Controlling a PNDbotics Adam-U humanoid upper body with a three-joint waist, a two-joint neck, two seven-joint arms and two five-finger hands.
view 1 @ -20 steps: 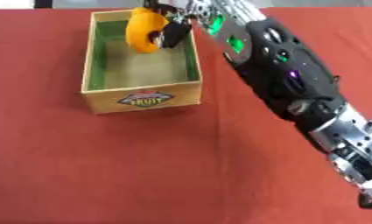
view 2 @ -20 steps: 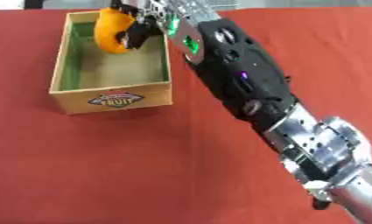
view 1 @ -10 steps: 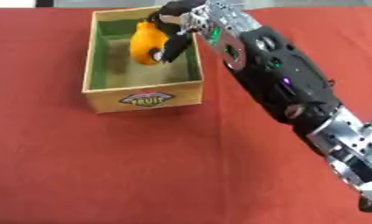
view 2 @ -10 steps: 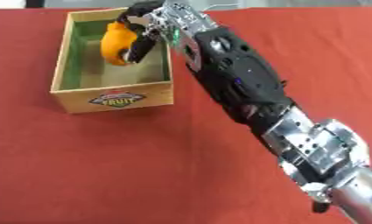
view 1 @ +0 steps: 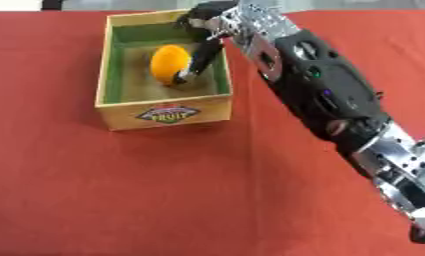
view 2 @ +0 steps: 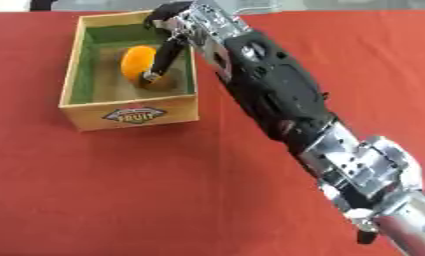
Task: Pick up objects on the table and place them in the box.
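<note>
We have the orange fruit (view 1: pixel 169 64) down inside the wooden fruit box (view 1: pixel 163 114), our right hand (view 1: pixel 204 31) reaching in, straight fingers (view 1: pixel 198 60) touching it. No other objects show on the red table (view 1: pixel 145 190).

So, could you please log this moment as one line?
right hand: fingers straight, beside orange fruit | fruit: inside wooden box | left hand: not in view
</note>
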